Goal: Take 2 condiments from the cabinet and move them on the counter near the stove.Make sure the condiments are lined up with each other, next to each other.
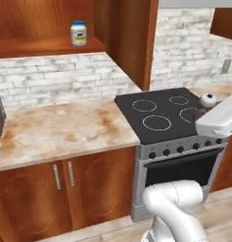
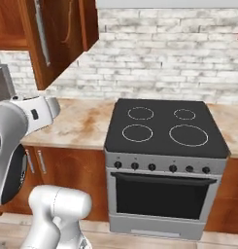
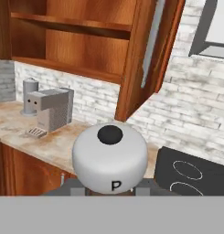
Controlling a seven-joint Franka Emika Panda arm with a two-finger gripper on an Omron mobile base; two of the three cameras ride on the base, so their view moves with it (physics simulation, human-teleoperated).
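Note:
A pale silvery shaker cap (image 3: 109, 155) with a dark hole and a "P" sits right at my gripper (image 3: 111, 189), which is shut on the shaker; its brown body is hidden. From the left base view that cap (image 1: 208, 99) hangs over the right side of the stove (image 1: 160, 113), beside my arm's end. The white jar (image 1: 78, 33) with a blue lid stands upright on the cabinet shelf (image 1: 41, 47). The blotched beige counter (image 1: 60, 132) lies left of the stove.
The cabinet door (image 1: 136, 42) stands open over the stove's left edge. A grey coffee machine (image 3: 51, 107) sits on the counter (image 3: 13, 119) to the left. Cupboard doors with silver handles (image 1: 63, 175) are below, and a brick wall (image 2: 164, 58) is behind.

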